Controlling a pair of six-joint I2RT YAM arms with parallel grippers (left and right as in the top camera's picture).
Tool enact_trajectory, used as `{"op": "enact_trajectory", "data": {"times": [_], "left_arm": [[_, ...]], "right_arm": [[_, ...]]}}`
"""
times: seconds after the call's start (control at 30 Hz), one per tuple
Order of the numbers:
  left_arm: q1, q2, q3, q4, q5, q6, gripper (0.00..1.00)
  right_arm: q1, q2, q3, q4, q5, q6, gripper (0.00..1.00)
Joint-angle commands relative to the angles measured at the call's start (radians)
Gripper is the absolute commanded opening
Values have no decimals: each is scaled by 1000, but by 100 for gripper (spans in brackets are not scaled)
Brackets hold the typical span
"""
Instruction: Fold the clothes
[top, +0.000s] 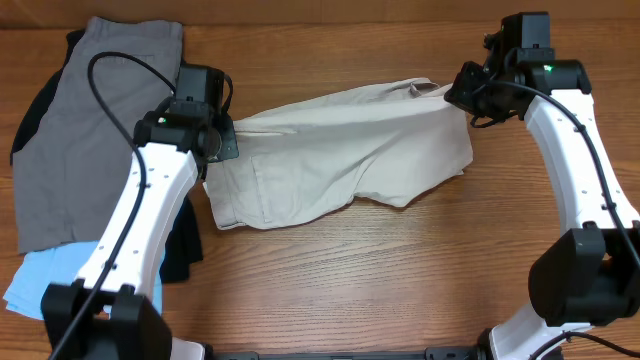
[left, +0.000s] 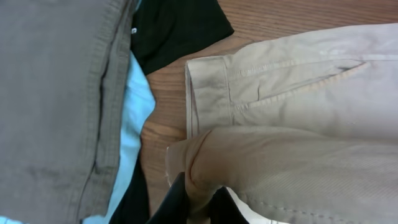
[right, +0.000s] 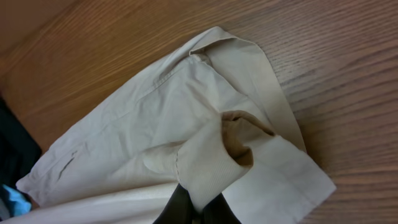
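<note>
step: folding beige shorts (top: 340, 150), lying across the desk (top: 400, 290) | left hand (left: 198, 202) pinching one end, right hand (right: 196, 208) pinching the other | advice: lift both evenly, keep cloth taut, lay edges flush

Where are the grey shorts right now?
Overhead view: the grey shorts lie at the table's left side, beside the left arm, atop light-blue shorts and a black garment.

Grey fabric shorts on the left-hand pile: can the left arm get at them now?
Probably not yet: the left gripper is shut on the light beige khaki shorts. Once it lets go, nothing covers the grey fabric shorts, which lie close beside it.
</note>
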Motion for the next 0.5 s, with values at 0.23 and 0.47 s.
{"op": "enact_trajectory", "data": {"times": [0.23, 0.47], "left_arm": [[32, 170, -3, 71, -81, 2, 4], [33, 251, -3, 169, -81, 2, 18]], "right_arm": [[20, 127, 30, 75, 98, 9, 4], [50, 215, 31, 147, 98, 27, 4]]}}
